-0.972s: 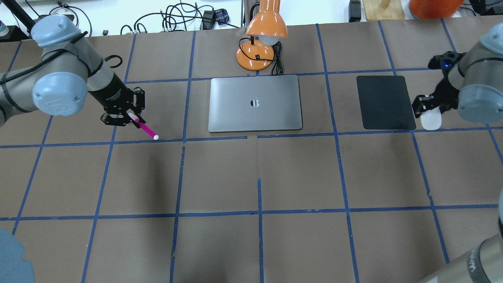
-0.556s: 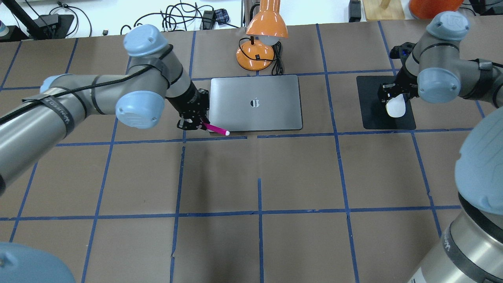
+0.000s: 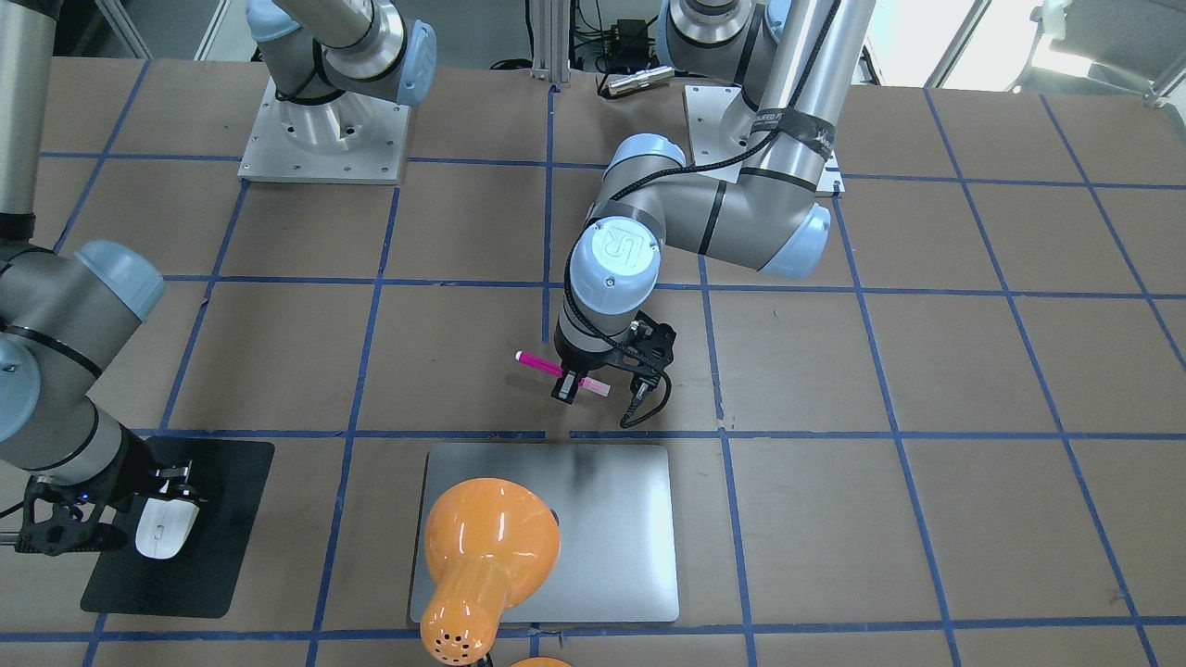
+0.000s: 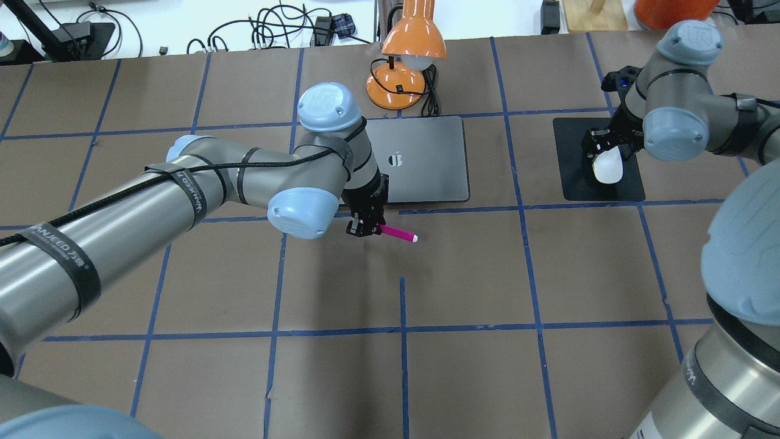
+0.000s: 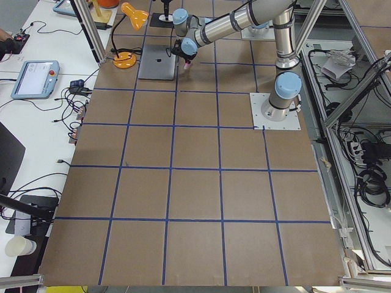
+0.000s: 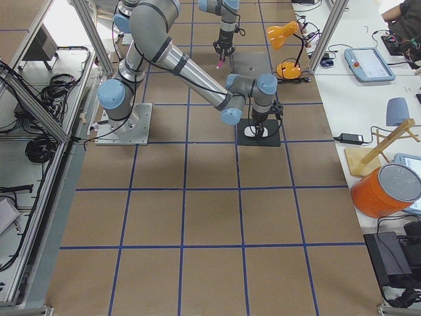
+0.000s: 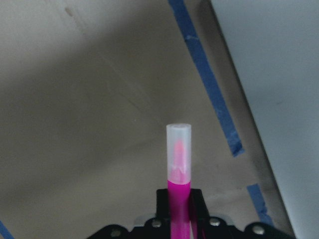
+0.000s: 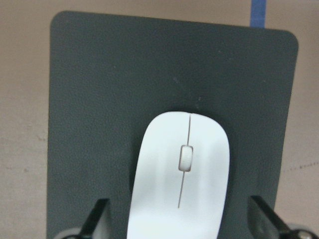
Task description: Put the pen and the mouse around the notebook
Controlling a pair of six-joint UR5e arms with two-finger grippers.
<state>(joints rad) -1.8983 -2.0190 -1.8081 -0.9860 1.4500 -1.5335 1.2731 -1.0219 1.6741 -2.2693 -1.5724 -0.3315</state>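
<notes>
My left gripper (image 4: 364,227) is shut on the magenta pen (image 4: 396,233), which sticks out level to the right, just off the near edge of the silver notebook (image 4: 426,158). In the left wrist view the pen (image 7: 178,174) points ahead with its pale cap leading, and the notebook (image 7: 279,74) lies at the right. The white mouse (image 4: 608,166) lies on the black mat (image 4: 600,186), well to the right of the notebook. My right gripper (image 8: 179,219) is open around the mouse (image 8: 182,184), with a gap between each finger and its sides.
An orange desk lamp (image 4: 407,61) with a black cord stands just behind the notebook, and its shade (image 3: 486,547) covers part of the notebook (image 3: 611,519) in the front-facing view. Blue tape lines grid the brown table top.
My left arm swung right with the pen, from left of the notebook to off its near edge. My right arm carried the mouse from beside the black mat onto it.
</notes>
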